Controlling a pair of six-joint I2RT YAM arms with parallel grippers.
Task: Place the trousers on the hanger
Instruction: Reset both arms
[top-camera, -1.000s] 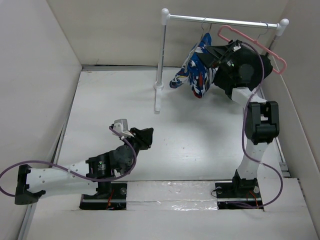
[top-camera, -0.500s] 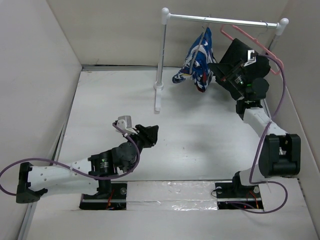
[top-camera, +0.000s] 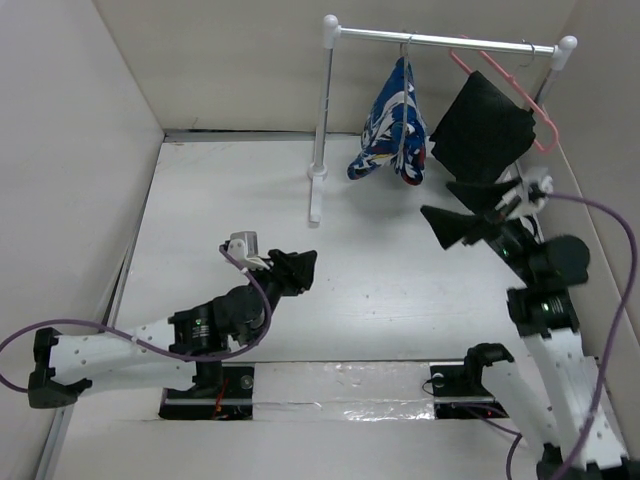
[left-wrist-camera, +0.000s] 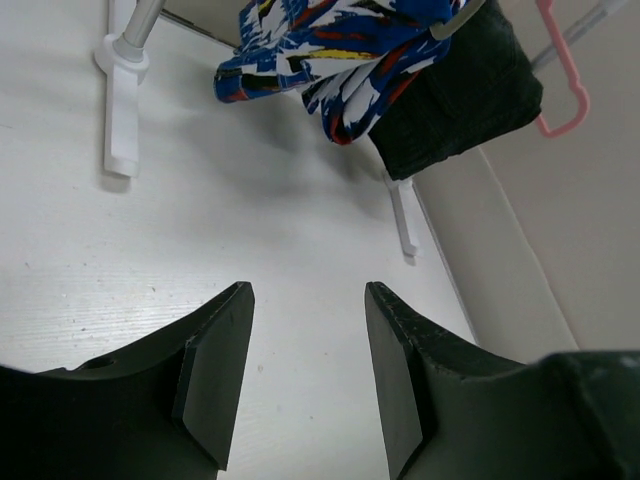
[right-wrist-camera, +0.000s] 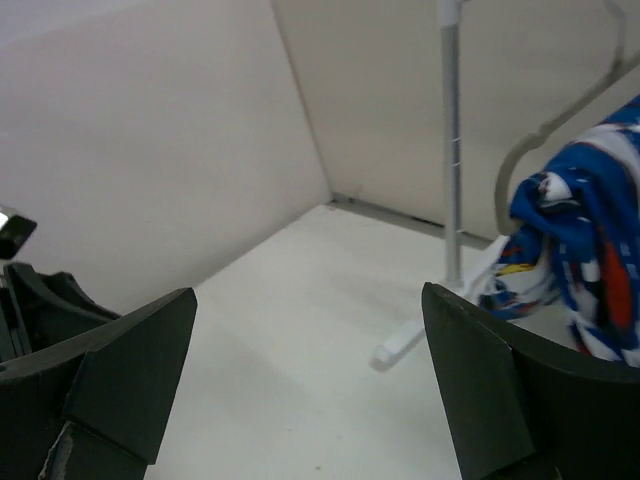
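We judge the blue-printed fabric trousers (top-camera: 392, 125) hung on the thin grey wire hanger (right-wrist-camera: 540, 128); left gripper (left-wrist-camera: 308, 300) and right gripper (top-camera: 436, 198) gape empty; retreat next.

The middle of the white surface (top-camera: 400, 280) lies bare, open to reach from either side. At the back stands the clothes rack, its left post (top-camera: 322, 110) and foot (top-camera: 316, 195) planted on the surface and its rail (top-camera: 450, 41) crossing above. Under the rail the trousers (top-camera: 392, 125) and the black cloth (top-camera: 483, 125) hang close together, filling the right half. Between post and trousers a gap stays open. The right gripper (top-camera: 462, 208), jaws spread, sits just before the black cloth, near the right wall (top-camera: 605, 190).
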